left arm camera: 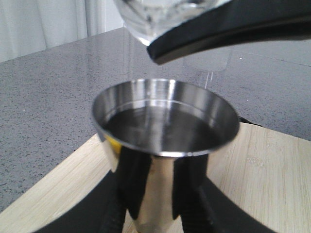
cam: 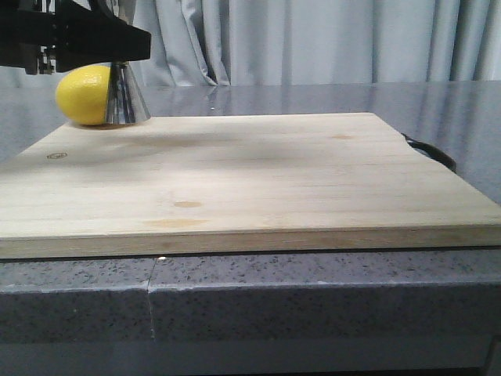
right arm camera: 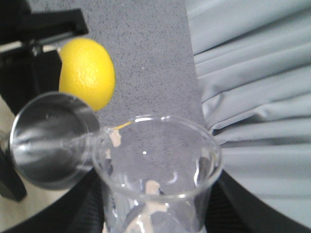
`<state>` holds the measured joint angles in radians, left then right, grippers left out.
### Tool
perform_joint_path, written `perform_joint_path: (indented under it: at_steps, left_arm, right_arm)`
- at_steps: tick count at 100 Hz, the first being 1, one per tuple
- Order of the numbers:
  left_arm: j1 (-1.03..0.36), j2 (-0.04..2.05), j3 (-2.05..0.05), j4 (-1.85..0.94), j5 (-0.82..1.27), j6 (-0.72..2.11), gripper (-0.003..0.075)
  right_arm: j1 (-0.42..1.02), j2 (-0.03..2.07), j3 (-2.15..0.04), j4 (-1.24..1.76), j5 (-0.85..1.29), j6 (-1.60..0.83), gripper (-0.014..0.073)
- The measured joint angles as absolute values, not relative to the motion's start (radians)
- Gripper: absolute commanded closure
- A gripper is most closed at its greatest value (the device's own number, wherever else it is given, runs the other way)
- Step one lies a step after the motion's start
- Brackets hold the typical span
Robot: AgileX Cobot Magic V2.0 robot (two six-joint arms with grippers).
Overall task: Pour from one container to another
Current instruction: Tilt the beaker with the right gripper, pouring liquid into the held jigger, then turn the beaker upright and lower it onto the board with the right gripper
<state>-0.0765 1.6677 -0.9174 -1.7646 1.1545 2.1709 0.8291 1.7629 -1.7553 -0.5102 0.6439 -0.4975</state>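
The steel jigger [left arm camera: 165, 119] stands upright on the wooden board, and my left gripper [left arm camera: 165, 194] is shut on its narrow waist. In the front view its lower cone [cam: 127, 98] shows at the board's far left corner, under black gripper parts [cam: 78, 39], and part of its upper cone above them. My right gripper [right arm camera: 155, 213] is shut on the clear glass beaker [right arm camera: 155, 170] and holds it tilted. The beaker's lip [right arm camera: 104, 136] rests over the rim of the jigger [right arm camera: 51, 141]. From the left wrist view the beaker [left arm camera: 155, 14] hangs just above the cup. I cannot tell whether liquid is flowing.
A yellow lemon [cam: 82, 95] lies right behind the jigger, touching or nearly touching it, and shows beside the jigger as the lemon [right arm camera: 87, 73] in the right wrist view. The wooden board [cam: 250, 180] covers most of the grey stone counter. A dark object [cam: 430, 153] pokes out past its right edge. Curtains hang behind.
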Motion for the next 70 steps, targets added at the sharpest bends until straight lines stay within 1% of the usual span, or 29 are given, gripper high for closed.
perform_joint_path:
  at_steps: [11,20,30,38,53,70]
  left_arm:
    - [-0.076,1.668,-0.917,-1.765,1.155,2.171,0.0514]
    - [-0.076,1.668,-0.917,-1.765,1.155,2.171,0.0514]
    - [-0.076,1.668,-0.917,-1.765,1.155,2.171,0.0514]
    - [-0.076,1.668,-0.917,-1.765,1.155,2.171,0.0514]
    - [-0.076,1.668,-0.917,-1.765,1.155,2.171,0.0514]
    - [-0.076,1.668,-0.917,-1.765,1.155,2.171,0.0514]
  right_arm:
    - [0.827,1.758,-1.755,-0.506,0.649,-0.355,0.0302]
    - [0.809,1.728,-1.755,-0.501,0.649,-0.184,0.0302]
    - [0.766,1.666,-1.751,-0.5,0.651,0.007,0.0302]
    - [0.728,1.605,-1.711,-0.496,0.651,0.087,0.0302]
    - [0.653,1.475,-1.521,-0.493,0.597,0.206,0.0302]
    - [0.543,1.308,-1.236,-0.493,0.414,0.335,0.0302]
